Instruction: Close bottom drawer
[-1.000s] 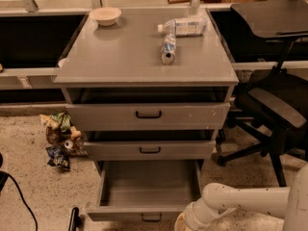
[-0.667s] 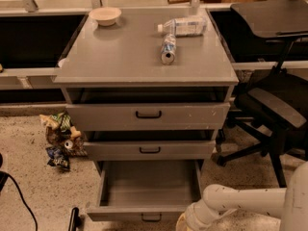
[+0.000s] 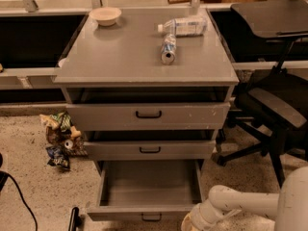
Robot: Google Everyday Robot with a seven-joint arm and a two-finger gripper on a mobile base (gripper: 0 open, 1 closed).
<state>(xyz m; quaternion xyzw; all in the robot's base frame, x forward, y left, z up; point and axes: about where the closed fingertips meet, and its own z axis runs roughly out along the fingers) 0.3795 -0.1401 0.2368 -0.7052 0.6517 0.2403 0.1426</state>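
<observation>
The bottom drawer [image 3: 149, 184] of the grey cabinet is pulled far out, its deep tray empty, with a small black bar handle [image 3: 151, 217] on its narrow front at the bottom edge of the view. My white arm [image 3: 240, 203] comes in from the lower right and bends down just right of the drawer's front corner. The gripper is at the bottom frame edge and only partly visible.
The top drawer [image 3: 148, 114] and middle drawer [image 3: 149, 149] stand slightly out. On the cabinet top lie a bowl [image 3: 105, 16], a plastic bottle [image 3: 185, 26] and a can [image 3: 168, 48]. A black office chair [image 3: 274, 100] stands right. Snack bags [image 3: 60, 138] litter the floor left.
The arm has shifted slightly; the drawers have not visibly moved.
</observation>
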